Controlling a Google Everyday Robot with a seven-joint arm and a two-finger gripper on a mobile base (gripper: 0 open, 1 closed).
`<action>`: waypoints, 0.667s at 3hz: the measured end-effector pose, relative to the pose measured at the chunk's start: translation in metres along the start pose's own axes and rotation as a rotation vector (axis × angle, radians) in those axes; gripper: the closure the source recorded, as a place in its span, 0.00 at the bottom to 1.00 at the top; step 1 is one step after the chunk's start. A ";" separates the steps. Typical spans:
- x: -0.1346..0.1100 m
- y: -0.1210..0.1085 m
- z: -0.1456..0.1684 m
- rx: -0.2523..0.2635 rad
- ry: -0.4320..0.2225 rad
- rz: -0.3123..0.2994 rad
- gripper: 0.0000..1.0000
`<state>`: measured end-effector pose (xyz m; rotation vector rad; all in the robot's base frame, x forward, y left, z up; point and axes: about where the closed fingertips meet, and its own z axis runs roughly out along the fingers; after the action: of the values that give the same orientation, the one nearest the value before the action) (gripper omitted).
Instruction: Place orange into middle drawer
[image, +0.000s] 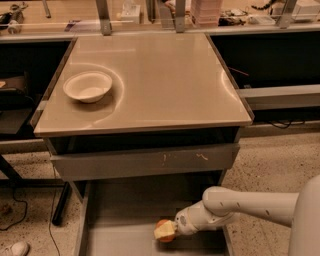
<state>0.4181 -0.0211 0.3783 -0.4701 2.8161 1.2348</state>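
The orange (164, 237) is small and round and sits low in the open middle drawer (115, 235), a wide grey metal tray pulled out below the table. My gripper (166, 231) reaches in from the right on a white arm (240, 205) and is shut on the orange, just above the drawer floor near its middle. Pale fingertips (163, 230) cover the top of the orange.
A white bowl (87, 86) stands on the left of the tan tabletop (160, 75). The upper drawer front (145, 161) with pale scratches is slightly open above the middle drawer. Shelving and clutter line the back edge. Table legs and a cable stand at lower left.
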 end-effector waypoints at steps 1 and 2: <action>0.000 0.000 0.000 0.000 0.000 0.001 0.82; 0.000 0.000 0.000 0.000 0.000 0.001 0.59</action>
<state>0.4179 -0.0210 0.3779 -0.4694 2.8167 1.2355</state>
